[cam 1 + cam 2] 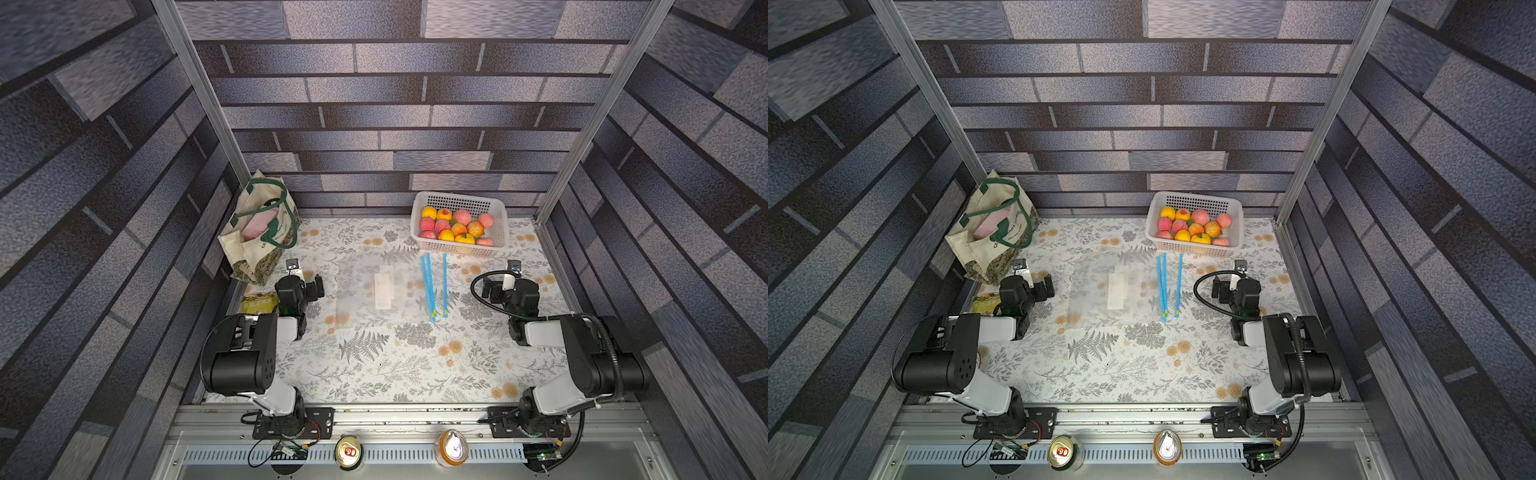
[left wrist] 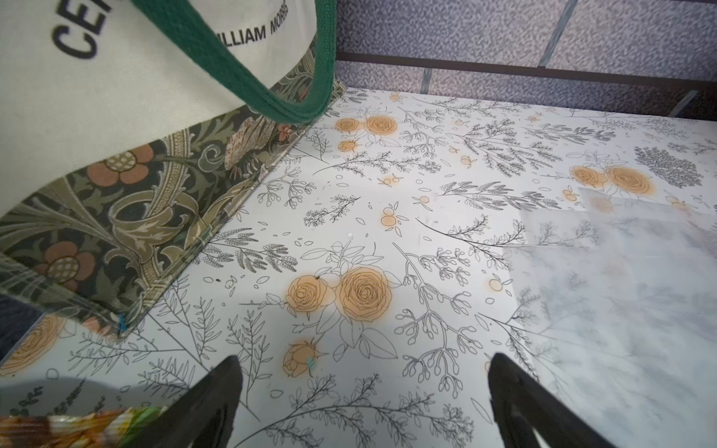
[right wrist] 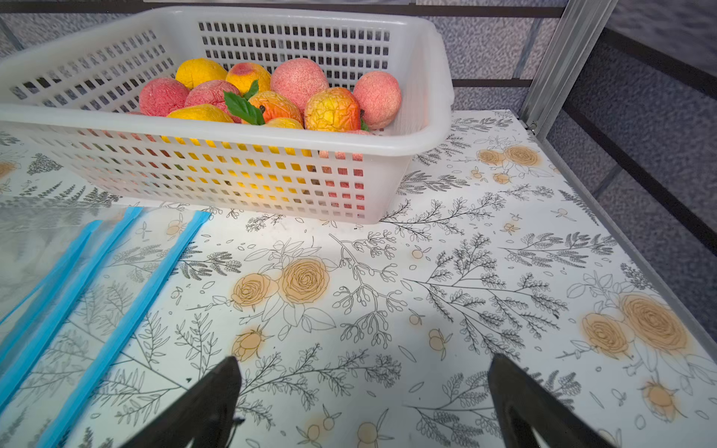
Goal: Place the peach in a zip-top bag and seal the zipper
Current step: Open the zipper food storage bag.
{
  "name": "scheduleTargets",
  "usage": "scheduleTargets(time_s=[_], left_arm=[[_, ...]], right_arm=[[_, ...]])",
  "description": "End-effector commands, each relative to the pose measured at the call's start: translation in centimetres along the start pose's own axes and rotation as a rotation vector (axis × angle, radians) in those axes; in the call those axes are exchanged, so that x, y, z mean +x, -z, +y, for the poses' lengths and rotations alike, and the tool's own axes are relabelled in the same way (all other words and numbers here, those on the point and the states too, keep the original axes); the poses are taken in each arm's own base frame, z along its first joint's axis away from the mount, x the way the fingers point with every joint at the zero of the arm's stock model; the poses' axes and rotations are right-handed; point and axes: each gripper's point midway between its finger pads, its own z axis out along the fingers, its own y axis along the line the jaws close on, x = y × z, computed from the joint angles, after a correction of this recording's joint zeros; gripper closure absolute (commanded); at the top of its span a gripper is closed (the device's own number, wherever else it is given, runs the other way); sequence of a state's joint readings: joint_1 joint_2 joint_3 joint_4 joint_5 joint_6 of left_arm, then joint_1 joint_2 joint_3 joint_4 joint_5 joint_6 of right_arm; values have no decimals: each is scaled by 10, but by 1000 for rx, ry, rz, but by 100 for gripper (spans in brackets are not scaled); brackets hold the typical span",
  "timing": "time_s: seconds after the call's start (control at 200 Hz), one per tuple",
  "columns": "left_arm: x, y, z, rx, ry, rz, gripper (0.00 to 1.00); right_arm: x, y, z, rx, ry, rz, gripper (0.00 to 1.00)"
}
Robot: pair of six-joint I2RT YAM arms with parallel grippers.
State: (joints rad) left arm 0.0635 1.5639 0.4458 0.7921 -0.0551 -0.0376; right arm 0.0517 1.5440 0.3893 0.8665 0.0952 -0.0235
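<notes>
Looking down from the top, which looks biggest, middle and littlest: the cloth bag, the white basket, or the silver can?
In a top view, largest to smallest:
1. cloth bag
2. white basket, somewhat smaller than the bag
3. silver can, by far the smallest

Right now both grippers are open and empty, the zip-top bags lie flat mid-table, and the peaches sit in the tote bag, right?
Not quite: the peaches sit in the white basket, not the tote bag; the right wrist view shows it. The rest holds.
</notes>
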Motion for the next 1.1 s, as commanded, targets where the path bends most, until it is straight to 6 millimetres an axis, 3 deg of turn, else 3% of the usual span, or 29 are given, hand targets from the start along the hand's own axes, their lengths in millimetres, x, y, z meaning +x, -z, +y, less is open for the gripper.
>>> scheduleTargets(time_s=[0.0,0.827,0.972,1.097], left_arm=[[-1,4,-1,8,22,0,0],[-3,5,5,-9,47,5,0],[-23,9,17,-96,62,33,0],[-65,29,29,-242,137,96,0]], right_arm=[[0,4,1,-9,-4,-1,0],[-3,3,-4,18,-21,11,0],[-25,9,1,-7,-14,72,3],[-60,43,13,-58,-127,145,7]])
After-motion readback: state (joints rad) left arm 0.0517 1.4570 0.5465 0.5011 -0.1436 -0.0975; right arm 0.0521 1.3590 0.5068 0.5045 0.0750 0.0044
